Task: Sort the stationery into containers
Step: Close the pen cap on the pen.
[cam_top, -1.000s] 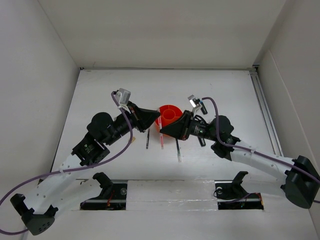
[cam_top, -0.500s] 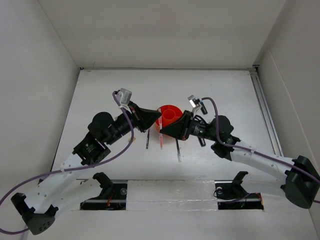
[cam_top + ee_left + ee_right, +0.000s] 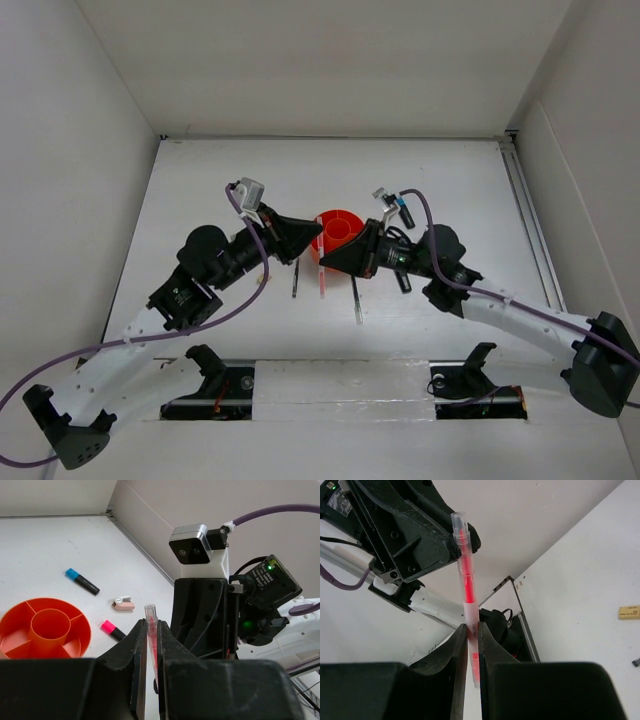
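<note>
A pink pen (image 3: 322, 270) stands between both grippers, just in front of the round orange organizer (image 3: 340, 232). My right gripper (image 3: 471, 630) is shut on the pen's (image 3: 468, 590) lower half, and the capped end sticks up toward the left gripper. My left gripper (image 3: 150, 630) is closed around the same pen (image 3: 151, 630), whose clear tip pokes past the fingertips. In the top view the left gripper (image 3: 316, 240) and right gripper (image 3: 326, 263) meet tip to tip. Two thin dark pens (image 3: 296, 278) (image 3: 356, 298) lie on the table below them.
In the left wrist view the organizer (image 3: 15, 650) is at the lower left. Beside it lie a blue-capped highlighter (image 3: 81, 580), a pinkish sharpener (image 3: 122, 603) and a pink-capped highlighter (image 3: 112, 630). A tan eraser (image 3: 629, 611) lies at the right wrist view's edge.
The right gripper and the pink pen have barely moved. The left arm has barely moved.
</note>
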